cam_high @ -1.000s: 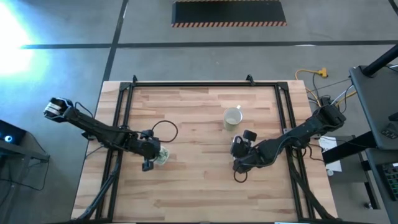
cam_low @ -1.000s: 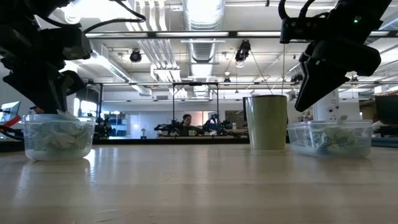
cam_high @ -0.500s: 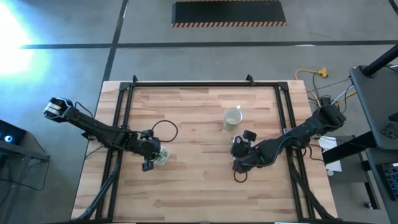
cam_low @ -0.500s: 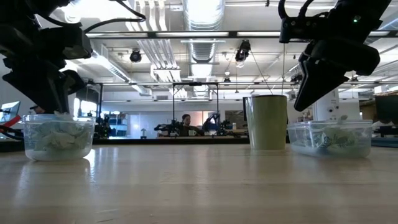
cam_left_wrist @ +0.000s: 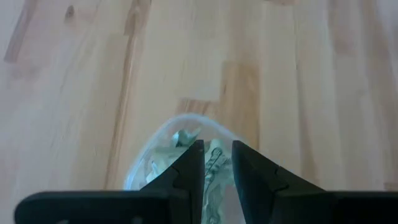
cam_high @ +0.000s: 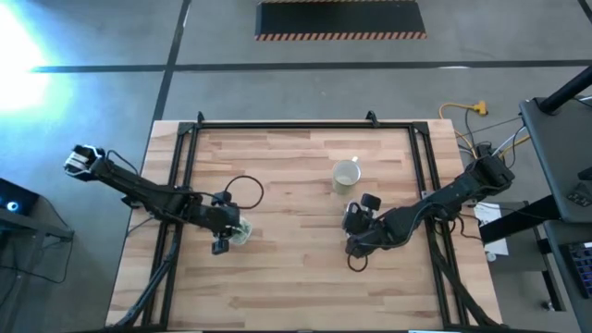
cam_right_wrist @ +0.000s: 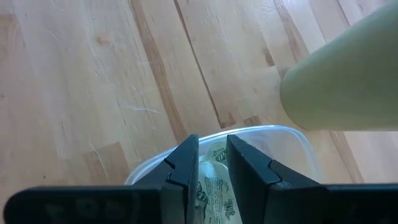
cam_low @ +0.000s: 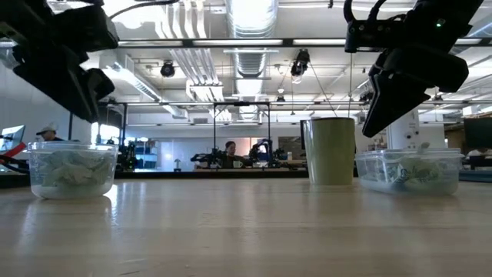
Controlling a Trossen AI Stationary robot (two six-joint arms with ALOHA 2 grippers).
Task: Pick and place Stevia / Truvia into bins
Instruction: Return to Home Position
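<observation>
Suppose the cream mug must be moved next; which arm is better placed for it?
Right. The mug stands close beside the right tool, which hangs over the rectangular bin; the left tool is over the round bin, clearly farther away.

A pale cream mug [cam_high: 347, 174] stands upright on the wooden table [cam_high: 296, 277], right of centre, its handle turned toward the far edge; a black frame [cam_high: 282, 125] runs round the tabletop; beyond it, on the grey floor, lies a dark mat [cam_high: 340, 18] edged with hazard stripes; a yellow cable [cam_high: 462, 110] curls near the far right corner; far off in the room, a person [cam_low: 230, 151] shows under ceiling ducts [cam_low: 250, 58].
</observation>
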